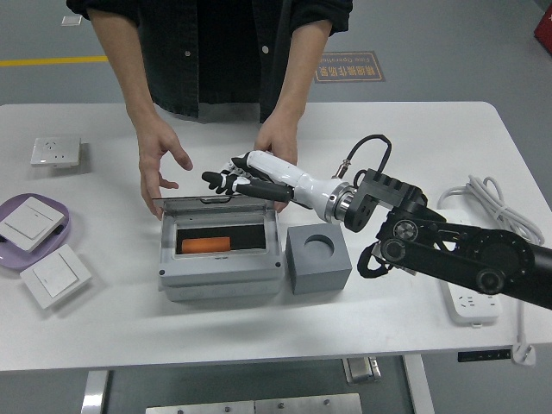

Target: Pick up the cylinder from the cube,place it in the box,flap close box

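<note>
Since the orange cylinder (206,245) already lies in the grey box (221,280) beside the empty cube (317,258) | your right hand (237,178), fingers (215,178) extended, holding nothing, presses the lid (216,204) | person's hands (158,159) steady the box.

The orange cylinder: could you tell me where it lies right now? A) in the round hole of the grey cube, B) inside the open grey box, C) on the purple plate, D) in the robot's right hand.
B: the orange cylinder lies on its side inside the grey box, under the raised flap, while the grey cube has an empty hole.
</note>
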Tool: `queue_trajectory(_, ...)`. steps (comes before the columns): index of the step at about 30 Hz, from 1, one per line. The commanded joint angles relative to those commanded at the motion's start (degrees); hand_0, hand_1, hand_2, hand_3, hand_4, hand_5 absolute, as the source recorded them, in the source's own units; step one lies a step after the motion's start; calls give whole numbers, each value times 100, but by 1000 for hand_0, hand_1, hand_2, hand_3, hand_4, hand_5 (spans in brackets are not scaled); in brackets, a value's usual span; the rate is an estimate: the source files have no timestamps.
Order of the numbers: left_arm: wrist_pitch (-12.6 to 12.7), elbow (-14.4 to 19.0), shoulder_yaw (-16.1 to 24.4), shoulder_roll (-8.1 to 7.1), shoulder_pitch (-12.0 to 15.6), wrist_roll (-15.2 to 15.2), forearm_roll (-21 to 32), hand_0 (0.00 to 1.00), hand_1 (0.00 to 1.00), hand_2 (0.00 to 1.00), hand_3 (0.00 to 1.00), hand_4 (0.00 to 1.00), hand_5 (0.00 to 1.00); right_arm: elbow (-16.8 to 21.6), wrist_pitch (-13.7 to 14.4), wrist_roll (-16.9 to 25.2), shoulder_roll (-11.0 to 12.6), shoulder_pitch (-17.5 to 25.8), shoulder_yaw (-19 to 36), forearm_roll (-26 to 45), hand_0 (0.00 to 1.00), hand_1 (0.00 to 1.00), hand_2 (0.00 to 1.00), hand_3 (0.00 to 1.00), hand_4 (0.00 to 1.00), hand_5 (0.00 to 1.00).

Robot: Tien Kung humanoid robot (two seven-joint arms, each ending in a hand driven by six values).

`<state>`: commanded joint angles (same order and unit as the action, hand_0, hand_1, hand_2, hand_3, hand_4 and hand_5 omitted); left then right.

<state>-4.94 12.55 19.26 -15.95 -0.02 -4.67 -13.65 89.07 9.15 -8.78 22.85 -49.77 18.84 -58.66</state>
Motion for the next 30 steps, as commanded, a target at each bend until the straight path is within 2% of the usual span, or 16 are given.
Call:
queue_trajectory(1,1,3,27,5,5,-3,-21,675,687,673,702,704,280,59,-38,-6,32,3,-63,91,703,636,639,624,951,998)
queue_trajectory(9,-3,23,216,31,19,-14,-181,675,687,672,698,700,269,91,-237,147,103,150,-266,918,704,635,643,624,943,998)
queue_trajectory(15,2,17,247,0,54,-1,-169,675,687,671,697,698,267,82,-245,219,175,292,-38,1063,697,640,649,634,932,998)
queue_trajectory(19,7,12,216,0,82,10,-126,675,686,671,697,697,265,305,-163,147,345,511,468,640,700,646,650,641,931,998)
queue_trajectory(24,13,15,193,43,126,10,-97,675,686,671,697,697,265,779,-145,-235,581,1073,1434,-430,700,646,650,641,931,998)
queue_trajectory(27,17,15,178,83,152,10,-70,675,686,670,698,696,263,709,-33,-502,593,1445,2003,-1070,699,646,650,638,928,998)
queue_trajectory(30,22,15,100,114,153,10,-16,675,686,670,698,696,263,379,145,-764,465,1849,2575,-1757,699,646,650,638,928,998)
